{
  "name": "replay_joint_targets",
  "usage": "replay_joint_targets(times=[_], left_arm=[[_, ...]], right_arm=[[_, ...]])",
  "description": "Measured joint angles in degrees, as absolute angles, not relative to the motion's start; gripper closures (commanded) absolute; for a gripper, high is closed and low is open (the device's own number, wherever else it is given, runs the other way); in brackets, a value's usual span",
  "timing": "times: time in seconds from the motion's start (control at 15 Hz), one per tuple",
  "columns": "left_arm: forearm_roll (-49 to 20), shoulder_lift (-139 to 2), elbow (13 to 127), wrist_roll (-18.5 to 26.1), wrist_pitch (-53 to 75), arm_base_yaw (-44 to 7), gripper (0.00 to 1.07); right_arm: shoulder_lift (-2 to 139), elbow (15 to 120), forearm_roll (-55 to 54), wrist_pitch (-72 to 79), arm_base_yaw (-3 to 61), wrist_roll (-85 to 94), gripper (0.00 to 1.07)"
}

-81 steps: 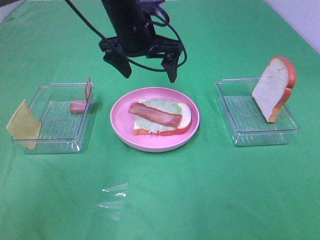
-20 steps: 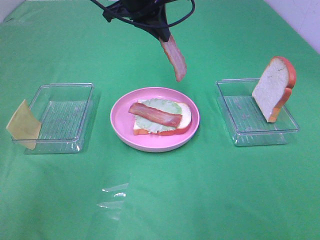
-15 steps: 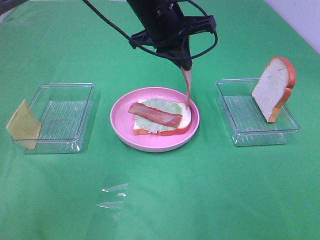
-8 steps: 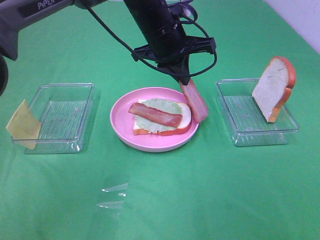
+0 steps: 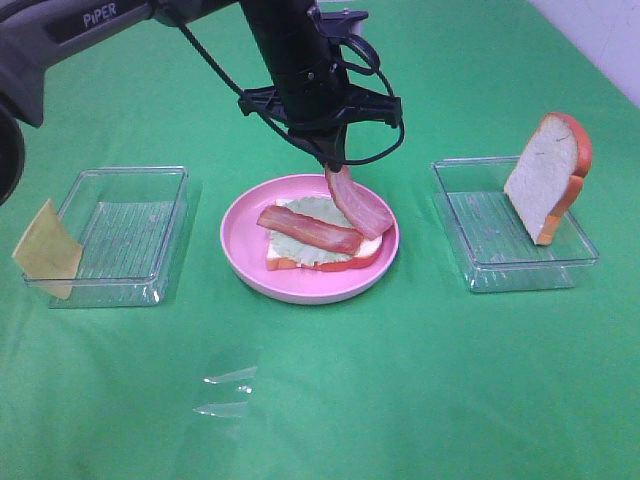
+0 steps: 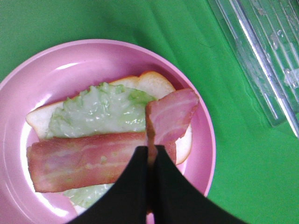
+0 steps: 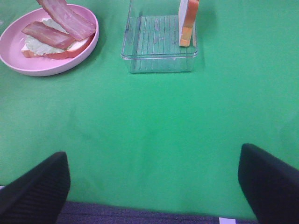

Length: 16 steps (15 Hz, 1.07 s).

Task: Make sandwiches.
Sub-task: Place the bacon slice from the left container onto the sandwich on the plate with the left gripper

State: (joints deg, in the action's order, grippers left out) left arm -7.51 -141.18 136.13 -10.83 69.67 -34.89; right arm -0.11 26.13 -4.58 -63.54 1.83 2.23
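Close to the near edge of the table (image 5: 400, 400), my right gripper (image 7: 152, 156) hung over the green cloth. Its two fingers were spread wide and had nothing in them.

Farther in, a pink plate (image 5: 245, 250) sat in the middle of the table. On it lay a slice of bread (image 5: 330, 264) with lettuce (image 5: 330, 212) on top. One bacon strip (image 5: 310, 230) lay flat across the lettuce.

Toward the left edge was the left tray (image 5: 120, 240). The cheese (image 5: 45, 250) leaned on its outside wall, on the side nearest the left edge.

Toward the right edge was the right tray (image 5: 500, 240). A second bread slice (image 5: 545, 180) stood up in it, tilted against its far right corner.

Over the far side of the plate, my left gripper (image 5: 332, 160) pointed down. Its fingers were pinched tight on the top end of a second strip (image 5: 358, 205). That strip hung slanted toward the right tray. Its low end was on the bread or just over it, near the plate's right rim. I could not tell which.
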Motion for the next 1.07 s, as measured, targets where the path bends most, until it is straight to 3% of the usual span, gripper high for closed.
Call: replay_joint_targets(times=[0.47, 0.73, 1.07], left_arm=[[-6.2, -143.1, 134.4, -13.8, 69.6, -34.9, 1.07], [-3.7, -143.1, 134.4, -18.5, 69.6, -34.9, 1.07], [-3.3, -143.1, 134.4, -18.9, 69.6, -34.9, 1.07]], right_arm=[[-0.1, 26.1, -4.6, -63.5, 1.8, 2.2, 0.14], [-0.1, 26.1, -4.6, -63.5, 1.8, 2.2, 0.14], [-0.1, 26.1, -4.6, -63.5, 1.8, 2.2, 0.14]])
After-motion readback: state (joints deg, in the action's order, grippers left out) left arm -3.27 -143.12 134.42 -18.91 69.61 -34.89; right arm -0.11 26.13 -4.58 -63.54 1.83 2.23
